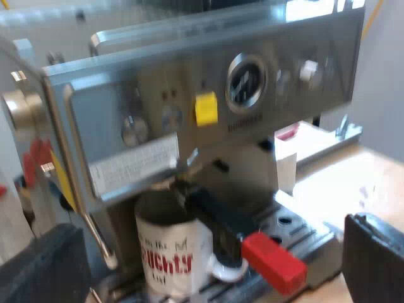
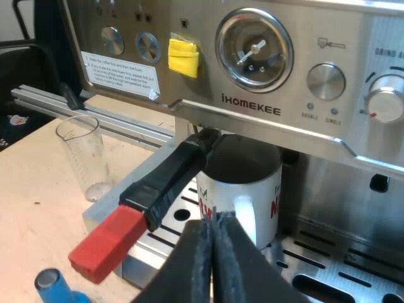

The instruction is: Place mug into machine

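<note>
A white mug [image 1: 167, 252] with red lettering stands on the espresso machine's [image 1: 189, 101] drip tray [image 2: 341, 271], directly under the metal holder locked into the machine's front. The holder's dark handle [image 2: 170, 177] sticks out past the mug and ends in red [image 1: 274, 262]. My left gripper [image 1: 208, 278] is open, its two black fingers [image 1: 38, 265] wide apart in front of the mug and holder, touching neither. My right gripper [image 2: 212, 224] is shut, fingers pressed together with nothing between them, pointing at the mug's [image 2: 243, 189] handle from just in front.
An empty measuring glass [image 2: 82, 158] stands on the wooden table beside the drip tray. A blue tamper [image 2: 53, 284] lies near the red handle end. The machine's panel carries a pressure gauge [image 2: 254, 49], knobs and a yellow tag [image 2: 183, 57].
</note>
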`<move>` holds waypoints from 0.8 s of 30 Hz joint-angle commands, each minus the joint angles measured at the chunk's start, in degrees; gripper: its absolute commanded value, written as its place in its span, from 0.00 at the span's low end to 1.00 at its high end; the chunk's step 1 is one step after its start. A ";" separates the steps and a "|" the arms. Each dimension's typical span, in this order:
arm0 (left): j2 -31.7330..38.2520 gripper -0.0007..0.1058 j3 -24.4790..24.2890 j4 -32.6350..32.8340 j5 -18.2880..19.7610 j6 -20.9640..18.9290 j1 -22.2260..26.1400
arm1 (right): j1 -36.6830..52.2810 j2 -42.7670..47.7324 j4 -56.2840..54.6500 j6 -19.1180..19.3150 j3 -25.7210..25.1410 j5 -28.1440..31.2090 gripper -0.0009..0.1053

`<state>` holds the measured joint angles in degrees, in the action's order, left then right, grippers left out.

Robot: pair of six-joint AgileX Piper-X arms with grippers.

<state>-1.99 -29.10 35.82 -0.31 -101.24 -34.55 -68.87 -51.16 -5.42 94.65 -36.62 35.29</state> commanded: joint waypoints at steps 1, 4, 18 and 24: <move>0.98 0.77 -0.47 0.21 0.31 -0.27 0.01 | -0.07 -1.86 2.73 -0.18 -1.86 0.76 0.01; 0.98 0.77 -0.47 0.21 1.85 -0.27 0.01 | 0.04 -5.97 5.05 -0.15 -4.12 0.88 0.01; 0.98 0.77 -0.47 0.21 6.35 -0.27 0.01 | 2.05 -23.08 12.48 1.20 -14.67 1.86 0.01; 0.98 0.77 -0.47 0.21 6.57 -0.27 0.01 | 4.28 -30.26 12.51 1.19 -20.98 3.49 0.01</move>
<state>-1.10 -29.34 36.23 5.89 -101.24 -34.55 -64.91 -81.74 6.65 94.91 -56.63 38.47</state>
